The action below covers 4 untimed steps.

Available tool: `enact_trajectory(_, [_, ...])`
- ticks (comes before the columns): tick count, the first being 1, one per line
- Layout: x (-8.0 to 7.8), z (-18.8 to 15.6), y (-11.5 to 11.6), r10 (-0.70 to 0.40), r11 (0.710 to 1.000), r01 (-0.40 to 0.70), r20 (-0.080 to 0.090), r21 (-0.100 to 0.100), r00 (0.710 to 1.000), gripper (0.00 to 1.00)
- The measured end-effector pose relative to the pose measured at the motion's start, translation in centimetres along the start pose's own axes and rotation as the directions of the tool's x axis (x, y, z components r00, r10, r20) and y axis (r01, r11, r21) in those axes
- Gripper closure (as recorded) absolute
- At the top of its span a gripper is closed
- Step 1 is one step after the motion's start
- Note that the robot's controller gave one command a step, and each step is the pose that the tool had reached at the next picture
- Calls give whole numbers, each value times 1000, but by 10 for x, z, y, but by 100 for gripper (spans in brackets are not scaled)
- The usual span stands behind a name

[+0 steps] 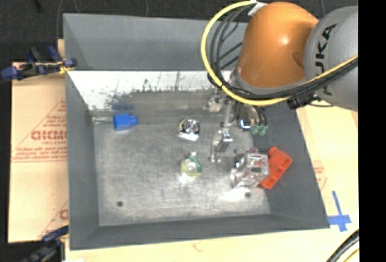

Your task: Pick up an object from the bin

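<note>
My gripper (222,141) hangs down from under the orange cover, right of the bin's middle. It stands over bare floor between several small things. A shiny silver metal piece (189,128) lies just to its left. A small clear, greenish round thing (191,168) sits lower left of it. A crumpled clear plastic piece (248,171) lies lower right of it, touching a red-orange plastic part (275,166). A small green thing (260,130) rests to its right, close to the arm.
A blue block (124,122) with a pale stub lies near the back left wall, far from the gripper. The arm and its cables cover the bin's back right corner.
</note>
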<state>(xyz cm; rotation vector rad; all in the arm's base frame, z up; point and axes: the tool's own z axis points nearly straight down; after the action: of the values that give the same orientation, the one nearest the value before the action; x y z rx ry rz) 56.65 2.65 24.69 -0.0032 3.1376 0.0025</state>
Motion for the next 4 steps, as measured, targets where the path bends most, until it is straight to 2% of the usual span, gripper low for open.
enact_trajectory(1, [24,125,-32,58,998,-58,-10,0,998,0])
enact_trajectory(2, [-2,164,5,-4,1000,4,0,2,1000,0])
enact_trajectory(3, [-2,162,4,0,1000,0,1,1,1000,100])
enact_trajectory(4, [0,71,8,-1,1000,1,6,-1,1000,100])
